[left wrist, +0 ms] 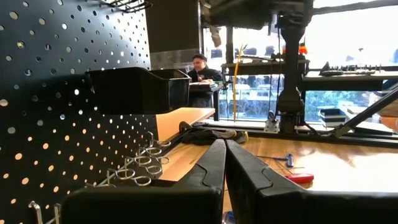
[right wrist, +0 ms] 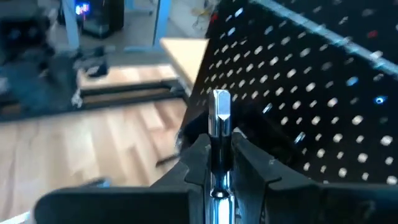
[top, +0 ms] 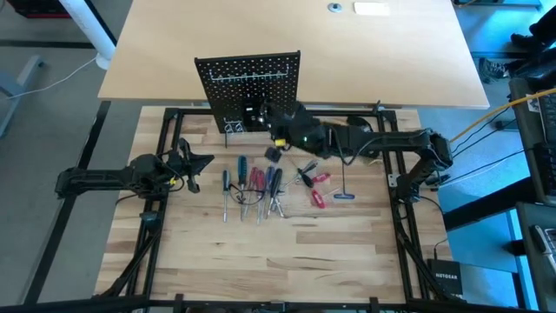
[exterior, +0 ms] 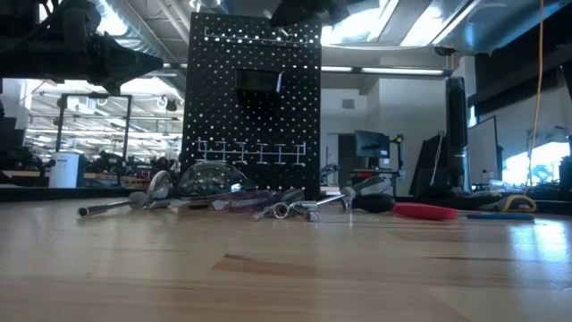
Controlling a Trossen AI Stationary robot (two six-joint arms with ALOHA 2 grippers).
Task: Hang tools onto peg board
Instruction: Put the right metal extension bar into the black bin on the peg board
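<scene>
My right end effector (right wrist: 214, 163), at the frame's centre, grips a silver shaft (right wrist: 220, 118) near the peg board (top: 252, 76); misaligned, it could slip.

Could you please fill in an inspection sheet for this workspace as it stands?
Surface: wooden table, bare at the front.
Job's things: peg board upright at the back; tools loose in front of it.
Clutter: glasses over the tools; gloves at the table's back right.
End effectors: right end effector shut on a silver shaft at the board; left end effector shut, empty, left of the tools.
Cables: yellow cable off the table's right.
Surroundings: a seated person beyond.
</scene>
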